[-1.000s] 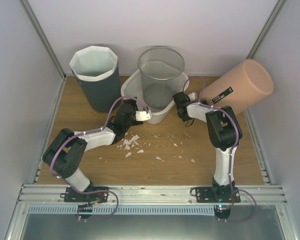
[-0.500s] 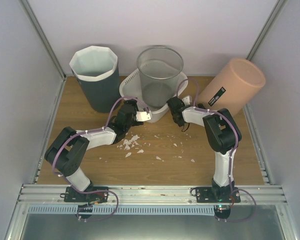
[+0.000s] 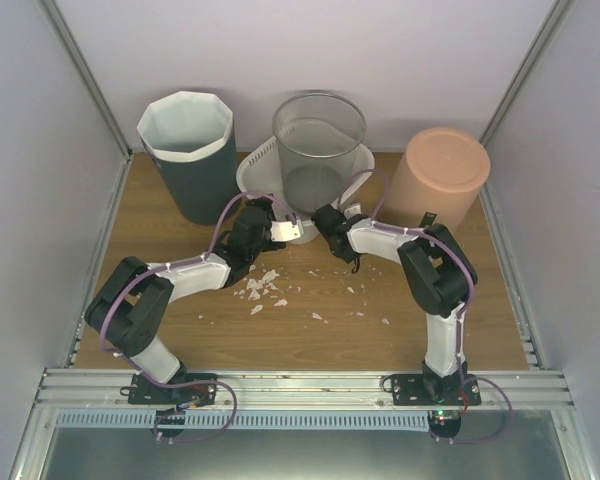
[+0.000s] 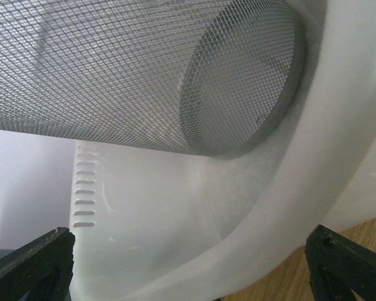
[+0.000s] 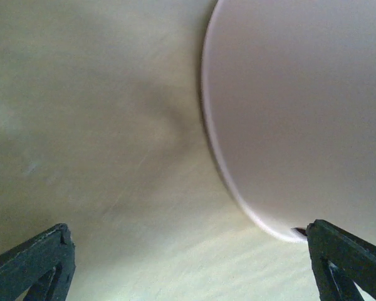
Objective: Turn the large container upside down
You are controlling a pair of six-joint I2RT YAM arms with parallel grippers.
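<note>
1. The left arm (image 3: 185, 272) is built of white links joined by rounded black joint housings.
2. The right arm (image 3: 442, 335) is of the same build, with white links and bulky black joints.
3. Thin purple cables (image 3: 223, 222) loop along the outside of each arm, from mount to wrist.
4. The bases (image 3: 170, 392) are black mounting plates. A small green light (image 3: 438, 411) shows at the right one.
5. The left tool (image 3: 280, 230) has a black body with a white piece on it.
6. The right tool (image 3: 328, 222) has a black body.
7. The fingertips (image 4: 31, 260) are matte black and wedge-shaped with angular edges, alike in both wrist views.
</note>
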